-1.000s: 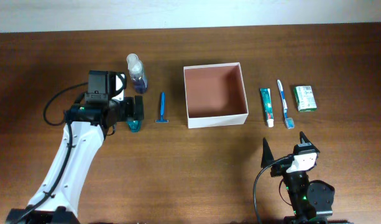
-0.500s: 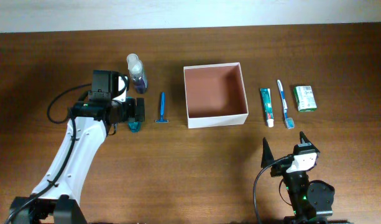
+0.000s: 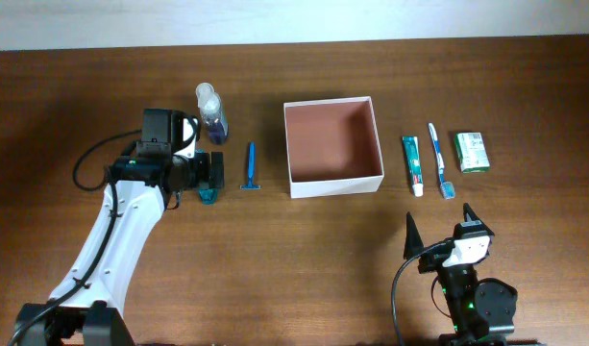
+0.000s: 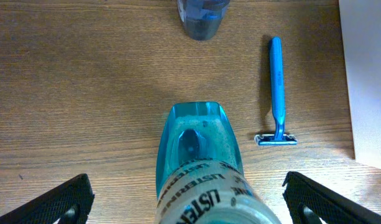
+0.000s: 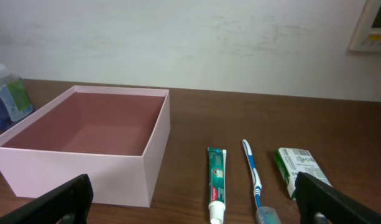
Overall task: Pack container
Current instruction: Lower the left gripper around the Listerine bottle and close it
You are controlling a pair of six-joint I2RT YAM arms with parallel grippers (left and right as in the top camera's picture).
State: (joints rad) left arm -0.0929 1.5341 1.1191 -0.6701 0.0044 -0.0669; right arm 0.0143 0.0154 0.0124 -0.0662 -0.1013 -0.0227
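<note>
The container (image 3: 336,184), a square white box with a reddish-brown inside, stands open at the table's middle; it also shows in the right wrist view (image 5: 84,177). A teal mouthwash bottle (image 3: 208,195) stands upright left of it. My left gripper (image 3: 210,173) is open, its fingers (image 4: 190,202) either side of the bottle (image 4: 199,155) without touching it. My right gripper (image 3: 438,219) is open and empty near the front edge, its fingers (image 5: 193,196) pointing toward the toothpaste and toothbrush.
A blue razor (image 3: 250,166) lies between the mouthwash and the container. A clear bottle of blue liquid (image 3: 212,111) stands behind the left gripper. Right of the container lie a toothpaste tube (image 3: 411,163), a toothbrush (image 3: 440,159) and a green packet (image 3: 472,151).
My left arm has shifted slightly, the gripper staying over the mouthwash bottle. The right arm has not moved.
</note>
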